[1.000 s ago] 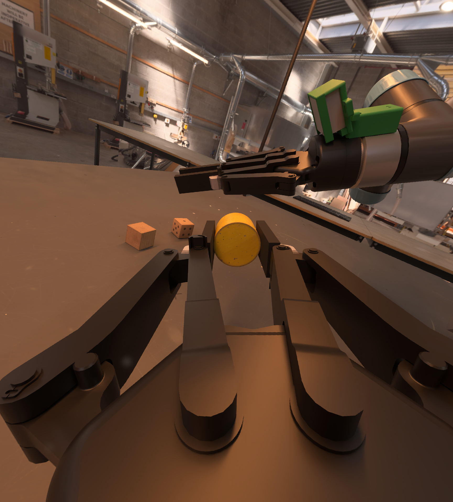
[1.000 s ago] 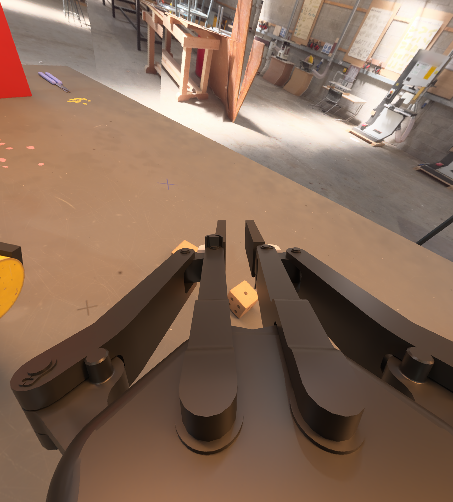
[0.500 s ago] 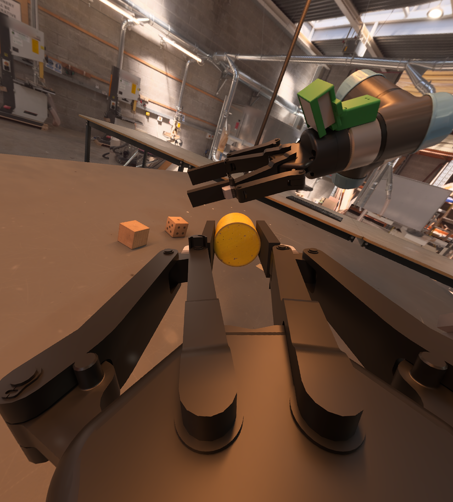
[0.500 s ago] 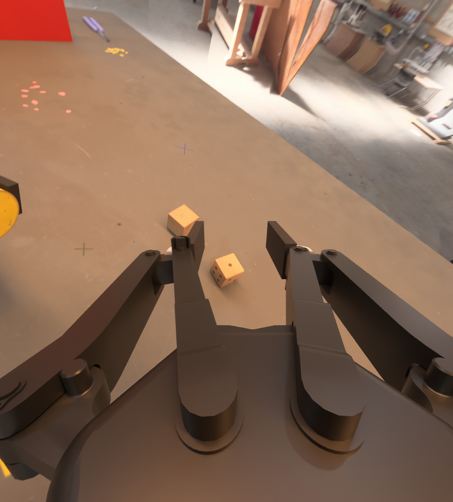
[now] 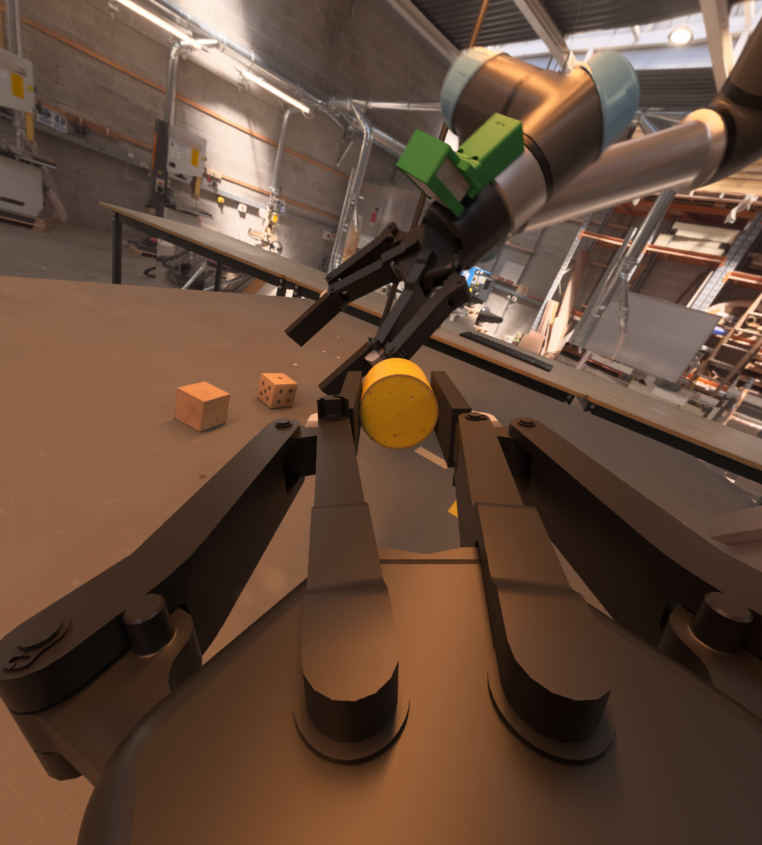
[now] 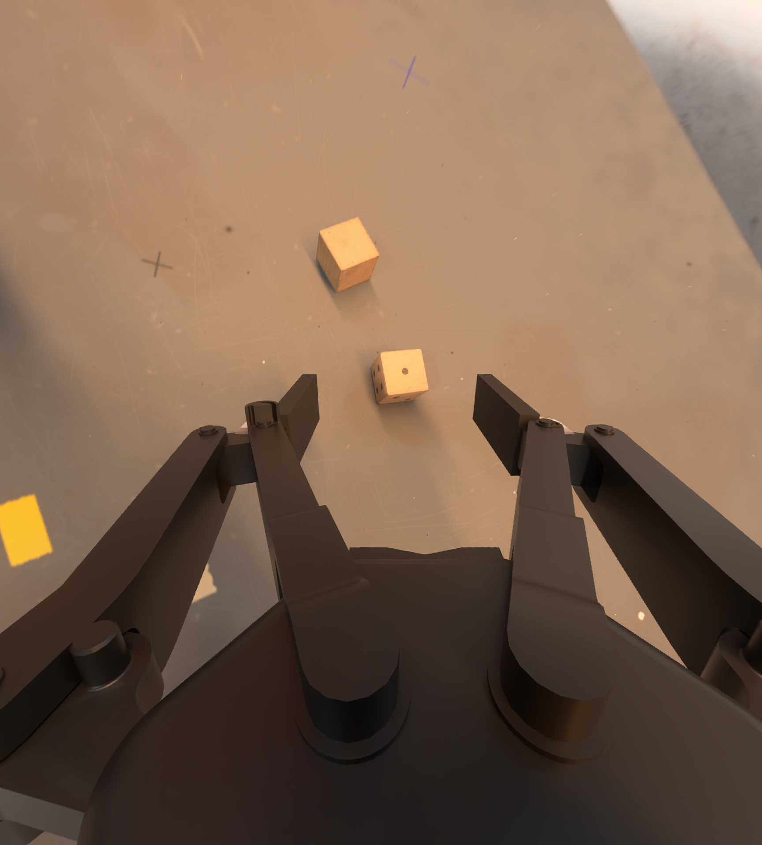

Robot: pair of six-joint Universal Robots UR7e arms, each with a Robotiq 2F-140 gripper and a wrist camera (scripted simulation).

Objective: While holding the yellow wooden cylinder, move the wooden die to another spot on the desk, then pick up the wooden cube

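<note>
the smooth cylinder [image 5: 398, 402] is clamped by the left gripper [image 5: 397, 407]; the pipped wooden die [image 6: 399, 376] is seen beyond the right gripper's [image 6: 396, 411] spread fingers.

My left wrist view sits low, close over the desk [image 5: 72, 366], looking forward and nearly level along the left gripper [image 5: 397, 402] across the surface toward the workshop wall, with the right gripper [image 5: 324, 356] hanging in the middle distance. My right wrist view looks steeply down from above along the right gripper [image 6: 396, 411] at the desk [image 6: 552, 183]. Both views share the same patch holding the wooden cube [image 5: 202, 406] [image 6: 347, 254] and the wooden die [image 5: 277, 389] [image 6: 399, 376], seen near in each.
</note>
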